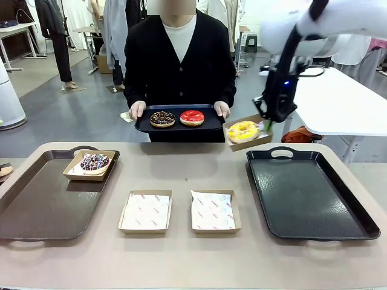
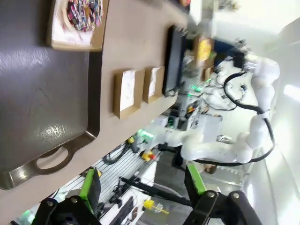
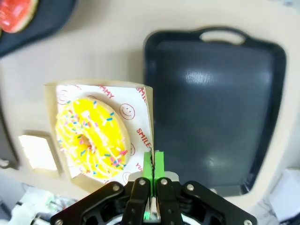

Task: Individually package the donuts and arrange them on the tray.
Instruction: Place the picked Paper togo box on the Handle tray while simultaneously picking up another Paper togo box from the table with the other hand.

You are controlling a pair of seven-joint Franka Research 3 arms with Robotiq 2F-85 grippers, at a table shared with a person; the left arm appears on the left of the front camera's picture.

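light: bright, even, overhead | glare: sheen on black tray (image 3: 225,117) | blur: left wrist view soft | edges: wide-angle bend

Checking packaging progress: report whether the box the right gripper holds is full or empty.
Full: the box, pinched at its edge by the right gripper, holds the yellow donut.

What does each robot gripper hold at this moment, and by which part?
The right gripper holds the cardboard box with the yellow donut, its jaws shut on the box's side wall. The left gripper is open and holds nothing.
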